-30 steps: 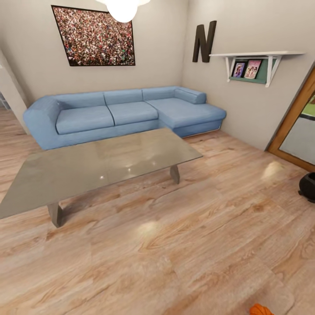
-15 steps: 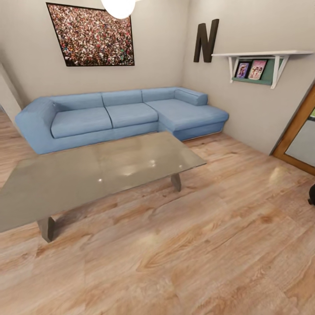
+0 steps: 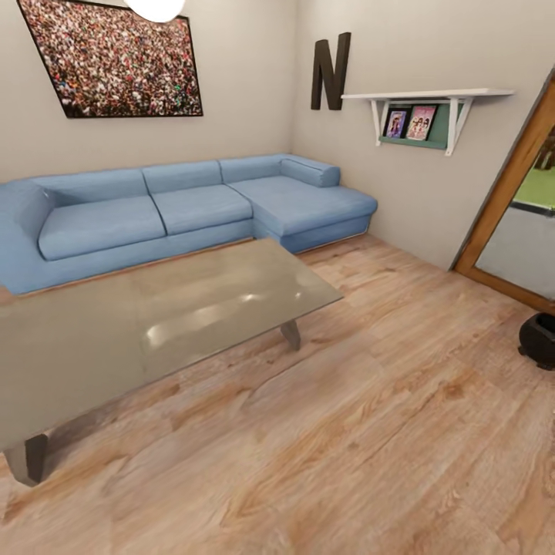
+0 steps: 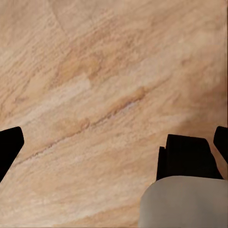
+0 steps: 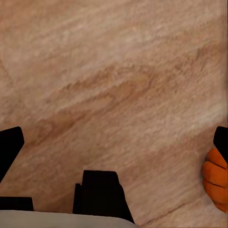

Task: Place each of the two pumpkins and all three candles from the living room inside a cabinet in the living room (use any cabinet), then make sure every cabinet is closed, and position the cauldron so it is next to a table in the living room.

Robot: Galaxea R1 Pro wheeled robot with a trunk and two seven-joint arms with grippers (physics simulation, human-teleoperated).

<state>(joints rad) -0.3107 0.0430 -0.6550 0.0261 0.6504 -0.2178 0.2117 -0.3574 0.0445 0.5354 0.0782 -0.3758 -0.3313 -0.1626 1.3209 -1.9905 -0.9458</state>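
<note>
We see the black cauldron [image 3: 539,340] on the wood floor [image 3: 370,432] near the doorway, well apart from the grey low table; what it holds we cannot tell; a blue sofa [image 3: 185,208] lines the walls behind the table; the left jaws [image 4: 114,140] hang spread and empty over bare floor; the right jaws [image 5: 114,140] likewise spread over the floor, grasping nothing, with an orange pumpkin [image 5: 216,183] at the edge of the right wrist view, beside one fingertip.

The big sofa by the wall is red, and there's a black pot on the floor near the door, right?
Not quite. The sofa is blue, not red, as the head view shows. The rest holds: the black pot does sit on the wooden floor near the door.
</note>
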